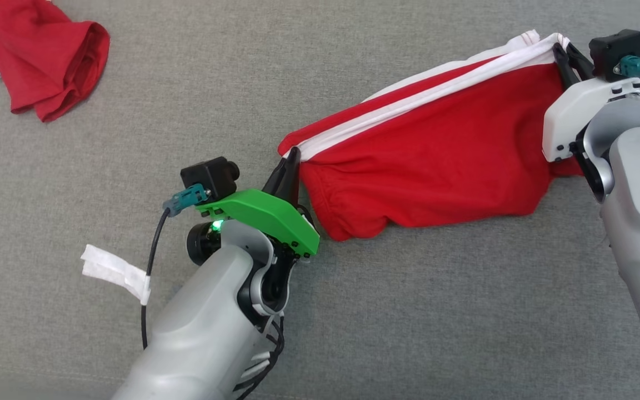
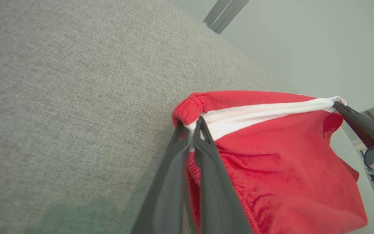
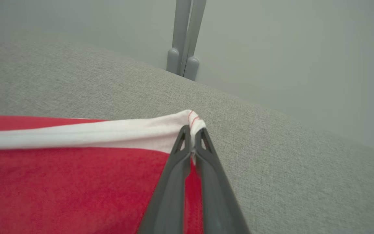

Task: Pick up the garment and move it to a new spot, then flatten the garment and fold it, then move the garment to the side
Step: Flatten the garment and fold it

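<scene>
From the head view, the red garment (image 1: pixel 436 161) is stretched out between the two arms over the grey fabric tabletop (image 1: pixel 242 83). Its long axis slants from the middle of the view up to the far right. A white band runs along the top edge, and the red body sags below it toward the robot. The left gripper (image 1: pixel 293 158), under its green cover, has its jaws pinched on the near-left end of the band. The right gripper (image 1: pixel 561 53) has its jaws clamped on the far-right corner. A second red cloth (image 1: pixel 48 55) lies crumpled at the far left, well apart, and a white tag (image 1: pixel 114 272) hangs on the left arm's cable. In the left wrist view, the two dark fingers (image 2: pixel 206 152) meet tightly on the white band where the red hem bunches. The band runs away to the right gripper (image 2: pixel 338 105) at the other end. In the right wrist view, the fingers (image 3: pixel 206 162) are nipped together on the white corner, with the garment (image 3: pixel 60 185) spreading off to the left and a grey post (image 3: pixel 183 39) beyond the tabletop's edge.
</scene>
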Controlling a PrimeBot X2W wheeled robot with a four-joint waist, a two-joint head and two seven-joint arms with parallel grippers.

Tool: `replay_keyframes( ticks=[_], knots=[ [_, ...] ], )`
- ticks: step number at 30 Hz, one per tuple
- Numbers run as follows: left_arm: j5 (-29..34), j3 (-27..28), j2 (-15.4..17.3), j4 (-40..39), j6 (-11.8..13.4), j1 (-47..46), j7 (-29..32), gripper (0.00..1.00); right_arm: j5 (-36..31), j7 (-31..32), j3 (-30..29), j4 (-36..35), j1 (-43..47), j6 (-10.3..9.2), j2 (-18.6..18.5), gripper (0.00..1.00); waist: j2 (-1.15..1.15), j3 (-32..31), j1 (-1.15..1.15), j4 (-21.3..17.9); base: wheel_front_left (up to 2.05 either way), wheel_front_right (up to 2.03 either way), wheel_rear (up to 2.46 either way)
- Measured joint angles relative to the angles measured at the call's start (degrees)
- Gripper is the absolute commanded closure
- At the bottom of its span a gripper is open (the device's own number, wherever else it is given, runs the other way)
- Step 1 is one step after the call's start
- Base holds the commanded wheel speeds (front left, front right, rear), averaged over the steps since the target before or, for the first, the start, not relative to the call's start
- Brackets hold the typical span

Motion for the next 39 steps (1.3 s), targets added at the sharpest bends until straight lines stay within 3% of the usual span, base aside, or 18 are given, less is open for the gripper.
replay_keyframes(
  ticks=[6,7,8,9,10,13,22,28,39],
  knots=[
    [-4.8,-5.3,0.0,0.3,0.8,-2.5,-2.2,1.0,-1.1,-1.9,0.6,8.3,-4.3,0.0,-0.7,1.0,0.0,1.4,0.0,2.2,0.0,0.0,0.0],
    [-5.3,-5.9,0.0,0.1,0.8,-2.7,-2.4,0.61,-1.2,-2.4,0.5,9.2,-4.7,0.0,-0.9,0.89,0.0,1.5,0.0,2.4,0.0,0.0,0.0],
    [-5.7,-6.5,0.0,-0.1,0.7,-3.0,-2.8,0.35,-1.4,-3.0,0.5,10.4,-5.2,0.0,-1.0,0.72,0.0,1.5,0.0,2.6,0.0,0.0,0.0],
    [-5.7,-7.2,0.0,-0.3,0.6,-3.3,-3.2,0.0,-1.5,-3.7,0.3,11.3,-5.6,0.0,-1.0,0.47,0.0,1.6,0.0,2.8,0.0,0.0,0.0],
    [-5.4,-7.7,0.0,-0.4,0.6,-3.5,-3.6,0.0,-1.6,-4.5,0.1,12.0,-5.9,0.0,-1.0,0.0,0.0,1.5,0.0,3.0,0.0,0.0,0.0],
    [-0.1,-8.8,0.0,0.0,1.7,-4.4,-4.1,0.0,-2.3,-6.7,-0.7,14.2,-6.8,0.0,-1.0,0.0,0.0,1.1,0.0,3.1,0.0,0.0,0.0],
    [17.5,2.8,1.0,-9.3,2.6,5.0,-4.4,0.0,-2.7,-9.8,-2.2,20.0,-7.5,0.0,-1.0,0.0,0.0,-1.8,0.0,2.8,0.0,0.0,0.0],
    [23.9,9.1,2.6,-14.3,2.6,12.8,-4.5,0.0,0.4,-4.8,-0.2,24.4,-7.1,0.0,-1.1,0.0,0.0,-4.4,0.0,2.7,0.0,0.0,0.0],
    [28.8,16.6,3.6,-17.8,2.7,21.1,-4.5,0.0,9.4,5.5,2.5,27.3,-3.8,-0.01,-2.2,0.0,0.0,-6.5,0.0,4.8,0.0,0.0,0.0]
  ],
)
